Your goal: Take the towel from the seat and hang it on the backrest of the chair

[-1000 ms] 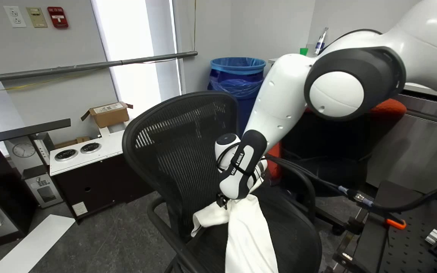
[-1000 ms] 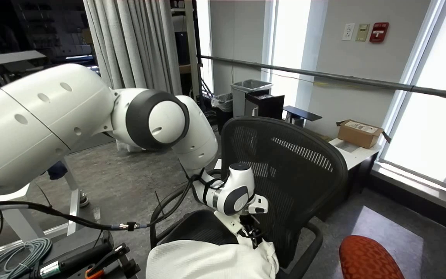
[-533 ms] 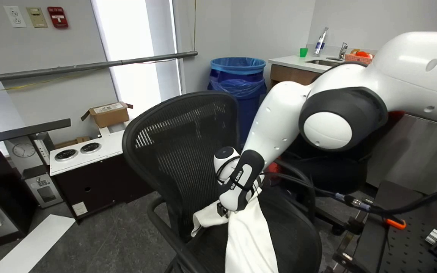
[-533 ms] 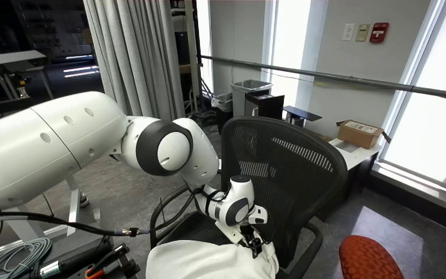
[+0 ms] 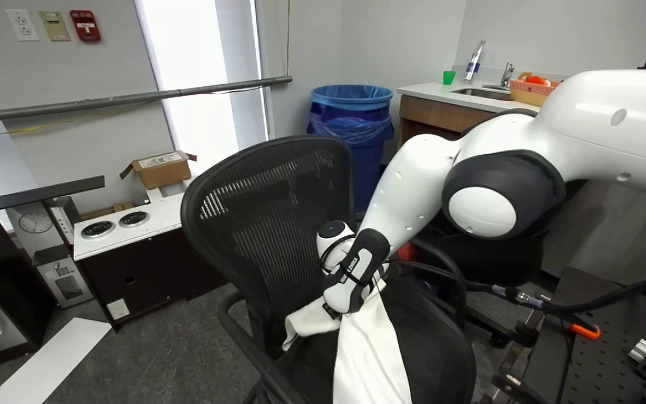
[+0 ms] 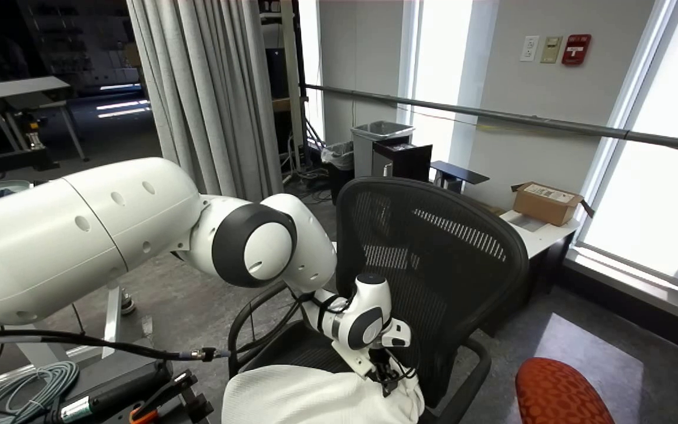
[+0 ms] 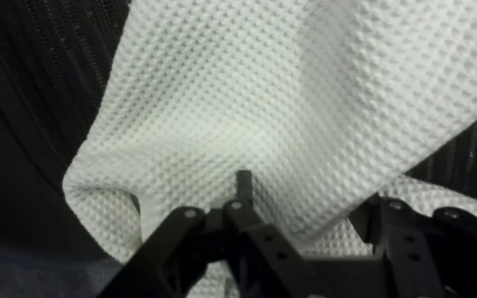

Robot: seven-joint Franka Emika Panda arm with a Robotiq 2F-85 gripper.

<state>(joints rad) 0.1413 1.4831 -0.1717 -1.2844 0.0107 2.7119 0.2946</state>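
In the wrist view we are seeing the tool point(image 7: 304, 200) standing with its jaws apart, a fold of the towel point(image 7: 230, 95) lying between them but, we are judging, not gripped. In an exterior view the towel is lying across the seat point(image 5: 435, 342), one end near the foot of the backrest point(image 5: 270, 221). In an exterior view the tool is sitting low at the towel, below the backrest's top, so only the approach is looking done; gripping, lifting and hanging are remaining.
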